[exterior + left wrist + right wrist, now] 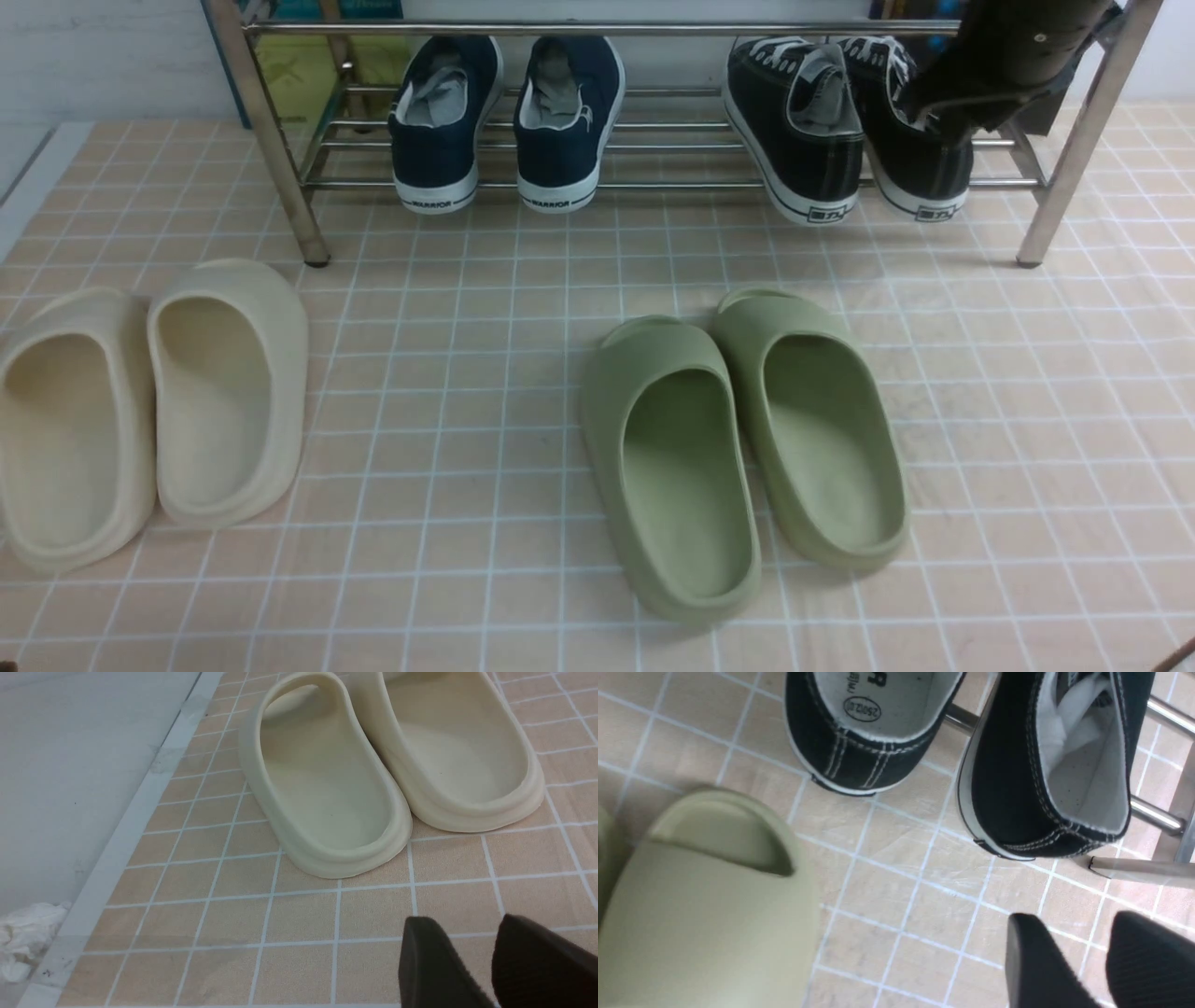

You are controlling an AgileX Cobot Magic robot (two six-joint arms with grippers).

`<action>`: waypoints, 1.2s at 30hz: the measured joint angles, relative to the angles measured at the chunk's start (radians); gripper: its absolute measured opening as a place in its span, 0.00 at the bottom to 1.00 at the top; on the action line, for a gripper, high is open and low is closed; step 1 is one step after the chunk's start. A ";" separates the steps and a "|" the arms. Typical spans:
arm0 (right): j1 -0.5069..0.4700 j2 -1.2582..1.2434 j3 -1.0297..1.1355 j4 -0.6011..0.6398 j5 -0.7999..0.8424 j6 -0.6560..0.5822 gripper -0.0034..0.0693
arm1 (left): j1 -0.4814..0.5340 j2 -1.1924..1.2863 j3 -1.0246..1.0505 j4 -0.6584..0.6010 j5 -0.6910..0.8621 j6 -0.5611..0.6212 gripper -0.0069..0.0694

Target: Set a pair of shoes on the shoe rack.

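Right gripper (1078, 933): jaws apart, only floor tiles showing between them, nothing held. It hangs at the right end of the shoe rack (597, 28), just in front of the heels of the black canvas sneakers (845, 131). In the front view the right arm (1018, 56) crosses in front of the rack's top bar and covers part of the rightmost sneaker.

Black canvas sneakers: both on the lowest shelf of the rack, at its right end, side by side. Toes point to the rear and the heels overhang the front bar. The white soles and grey lining are visible.

Navy WARRIOR sneakers (504, 121): same shelf, toward the rack's left half, heels at the front bar, well apart from the black pair.

Olive-green slippers (738, 439): on the tiled floor (448, 373) in front of the rack, roughly below the gap between the two sneaker pairs, side by side.

Left gripper (472, 933): jaws apart, empty, low over the floor near the heels of the beige slippers (397, 765).

Beige slippers: on the floor in front of the rack's left front leg and beyond it to the left, sides touching.
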 joint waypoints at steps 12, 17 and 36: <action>0.005 -0.581 0.526 0.144 0.000 0.008 0.02 | 0.000 0.000 0.000 0.000 0.000 0.000 0.40; 0.005 -0.873 0.849 0.161 -0.096 0.019 0.02 | 0.000 0.000 0.000 0.000 0.000 0.000 0.40; 0.005 -1.827 1.514 0.203 -0.689 0.031 0.03 | 0.000 0.000 0.000 0.000 0.000 0.000 0.40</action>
